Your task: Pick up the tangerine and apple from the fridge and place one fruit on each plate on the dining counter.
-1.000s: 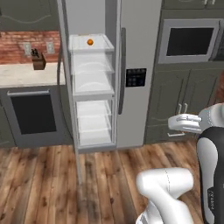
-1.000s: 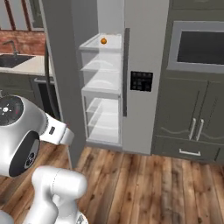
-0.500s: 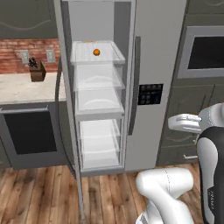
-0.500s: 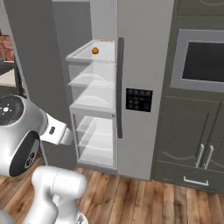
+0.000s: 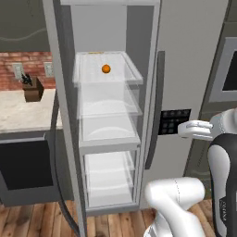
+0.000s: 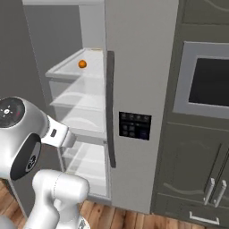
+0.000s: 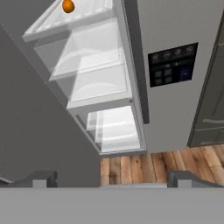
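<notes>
fridge (image 5: 185, 69) straight ahead, left door swung open, right door closed with long dark curved handle (image 6: 110, 109) and black dispenser panel (image 6: 134, 125) on it. tangerine (image 5: 106, 69) sitting on top white translucent shelf (image 5: 132, 74) inside open compartment, toward the back middle; also seen on same shelf in right base view (image 6: 82, 64) and at upper left of hand view (image 7: 68, 6). lower shelves and bottom drawer pale and see-through, contents not readable. apple not made out on any shelf.

pincer (image 7: 111, 177) wide open, holding nothing; two dark tips apart at bottom of hand view, one fingertip (image 7: 41, 177) at left. aimed at lower part of fridge and wooden floor (image 7: 144, 164), well apart from tangerine, touching nothing. white arm folded low in front of fridge in both base views, elbow joint (image 5: 178, 196) near bottom of left base view, big round joint (image 6: 20, 134) at left of right base view.

left of fridge: pale stone worktop (image 5: 21, 113) against brick wall (image 5: 23, 69), knife block (image 5: 31, 88) standing on it near wall, dark oven front (image 5: 23, 164) under it. right of fridge: dark grey cabinets (image 6: 197, 179) with built-in oven window (image 6: 210, 80) in grey frame. open fridge door (image 5: 62, 115) edge-on in left base view, dark seal along its inner edge.
</notes>
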Tool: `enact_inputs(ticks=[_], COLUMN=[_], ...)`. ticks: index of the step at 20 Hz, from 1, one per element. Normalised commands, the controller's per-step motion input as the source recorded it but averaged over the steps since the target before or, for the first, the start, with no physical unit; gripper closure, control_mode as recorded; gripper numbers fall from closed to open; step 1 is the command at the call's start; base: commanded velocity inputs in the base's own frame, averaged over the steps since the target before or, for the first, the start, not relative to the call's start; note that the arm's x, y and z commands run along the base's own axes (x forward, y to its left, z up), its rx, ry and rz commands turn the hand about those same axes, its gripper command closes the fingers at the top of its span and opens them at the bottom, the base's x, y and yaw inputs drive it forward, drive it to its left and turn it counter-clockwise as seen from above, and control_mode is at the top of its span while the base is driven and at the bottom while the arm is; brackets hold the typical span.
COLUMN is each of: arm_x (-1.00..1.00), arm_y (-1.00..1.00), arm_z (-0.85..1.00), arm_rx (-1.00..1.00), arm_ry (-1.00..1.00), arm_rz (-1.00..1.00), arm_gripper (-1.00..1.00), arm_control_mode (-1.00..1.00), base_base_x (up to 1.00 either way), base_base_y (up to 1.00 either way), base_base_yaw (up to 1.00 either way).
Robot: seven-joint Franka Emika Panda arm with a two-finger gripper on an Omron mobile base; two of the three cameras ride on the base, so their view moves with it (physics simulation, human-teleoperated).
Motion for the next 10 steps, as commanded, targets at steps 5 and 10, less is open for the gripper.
enact_inputs(ticks=[5,10], arm_x=[0.0,0.0], arm_y=[0.0,0.0], arm_z=[0.0,0.0], arm_rx=[0.0,0.0], arm_ry=[0.0,0.0], arm_rz=[0.0,0.0], arm_gripper=[-1.0,-1.0], arm_control_mode=[1.0,1.0], base_base_x=[0.44,0.17], base_base_y=[0.0,0.0], base_base_yaw=[0.05,0.11])
